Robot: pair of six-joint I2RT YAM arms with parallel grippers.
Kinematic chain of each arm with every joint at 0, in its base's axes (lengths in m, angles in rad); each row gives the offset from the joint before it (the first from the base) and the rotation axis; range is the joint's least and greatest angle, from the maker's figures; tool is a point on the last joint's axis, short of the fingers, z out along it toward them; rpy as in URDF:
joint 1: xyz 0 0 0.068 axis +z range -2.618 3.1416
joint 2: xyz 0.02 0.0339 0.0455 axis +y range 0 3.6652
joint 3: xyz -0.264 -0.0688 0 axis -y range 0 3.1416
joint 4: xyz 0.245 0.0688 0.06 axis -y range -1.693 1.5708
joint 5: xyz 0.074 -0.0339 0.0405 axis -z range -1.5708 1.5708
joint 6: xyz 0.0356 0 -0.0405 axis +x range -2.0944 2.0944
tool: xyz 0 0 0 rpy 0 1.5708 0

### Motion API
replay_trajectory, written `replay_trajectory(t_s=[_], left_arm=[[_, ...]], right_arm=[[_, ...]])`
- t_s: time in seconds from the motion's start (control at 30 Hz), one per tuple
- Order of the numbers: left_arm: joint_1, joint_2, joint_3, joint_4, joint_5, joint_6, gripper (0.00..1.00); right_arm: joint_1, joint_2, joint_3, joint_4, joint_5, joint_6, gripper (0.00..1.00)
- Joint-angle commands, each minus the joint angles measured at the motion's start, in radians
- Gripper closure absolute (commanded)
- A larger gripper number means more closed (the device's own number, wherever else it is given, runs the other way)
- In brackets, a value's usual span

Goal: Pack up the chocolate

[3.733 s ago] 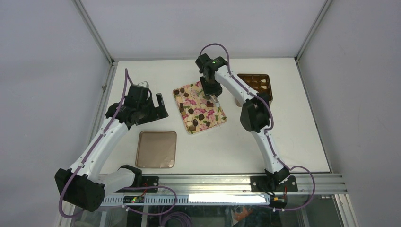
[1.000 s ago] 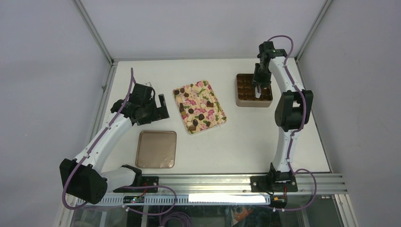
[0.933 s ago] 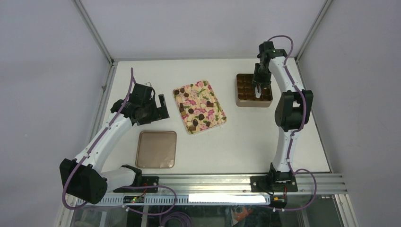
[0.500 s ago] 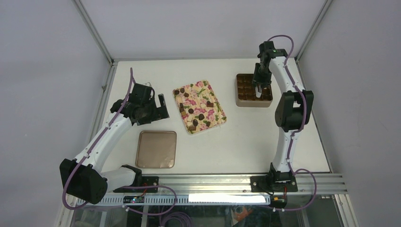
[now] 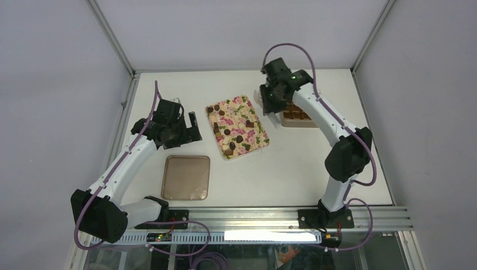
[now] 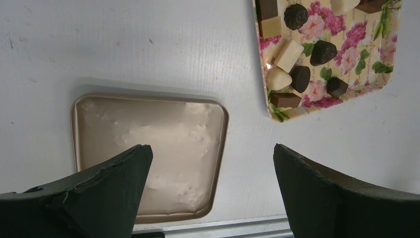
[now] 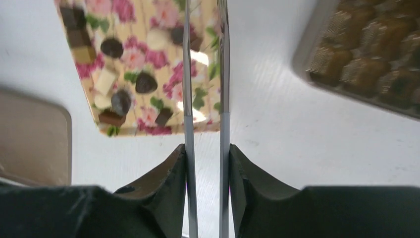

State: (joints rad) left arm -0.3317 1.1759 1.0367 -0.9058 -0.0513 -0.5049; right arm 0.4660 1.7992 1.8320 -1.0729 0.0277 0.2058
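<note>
When looking down from overhead, can make out first a white, matte table [image 5: 337, 169], flat and rectangular, edged at the near side by a ribbed aluminium rail [image 5: 253, 216]. Next in size, the left arm [image 5: 124, 169] and the right arm [image 5: 326, 118], white links with black joints.

On the left, the left gripper [image 6: 210, 148] hovering above a square tan-brown lid [image 5: 186, 177], blunt black jaws spread wide with nothing between them. Smooth and faintly glossy on that lid, with rounded corners and a low raised rim.

At the middle, a rectangular floral tray [image 5: 239, 102], cream with pink roses and green leaves, lying at a slant, near the lid but apart from it.

To the right, a brown square box [image 5: 301, 119] with a grid of compartments, partly hidden under the right arm. Too blurred in the wrist view to tell what lies in the cells.

Above the gap between tray and box, the right gripper [image 7: 205, 148] pinching metal tweezers [image 7: 224, 74]: two thin, shiny flat blades running parallel with a narrow gap. Tips out of frame, so cannot tell whether anything sits between them.

Smallest, the chocolate [image 6: 323, 52]: scattered loose on the tray, dark-brown bite-sized pieces, some round and ribbed, some square, some heart-like, mixed with a few pale cream blocks [image 6: 288, 54]
</note>
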Motion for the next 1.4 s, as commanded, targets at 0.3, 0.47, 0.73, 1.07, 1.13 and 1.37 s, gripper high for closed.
replay_trajectory(t_s=[0.3, 0.47, 0.73, 1.07, 1.13, 1.37], left_arm=[[0.009, -0.048, 0.020, 0.034, 0.003, 0.004, 0.01], [0.009, -0.051, 0.018, 0.035, 0.003, 0.003, 0.01], [0.009, -0.057, 0.009, 0.035, 0.001, 0.005, 0.01], [0.010, -0.061, 0.001, 0.035, -0.002, 0.006, 0.01], [0.010, -0.062, 0.000, 0.035, -0.002, 0.006, 0.01], [0.010, -0.062, 0.000, 0.035, -0.001, 0.006, 0.01]], right_arm=[[0.144, 0.033, -0.125, 0.023, -0.020, -0.030, 0.64], [0.168, 0.088, -0.083, 0.019, -0.019, -0.027, 0.63], [0.185, 0.124, -0.060, 0.013, 0.004, -0.027, 0.59], [0.192, 0.147, -0.030, -0.008, 0.033, -0.025, 0.74], [0.193, 0.146, -0.024, -0.013, 0.039, -0.025, 0.81], [0.195, 0.121, 0.001, -0.019, 0.043, -0.018, 1.00]])
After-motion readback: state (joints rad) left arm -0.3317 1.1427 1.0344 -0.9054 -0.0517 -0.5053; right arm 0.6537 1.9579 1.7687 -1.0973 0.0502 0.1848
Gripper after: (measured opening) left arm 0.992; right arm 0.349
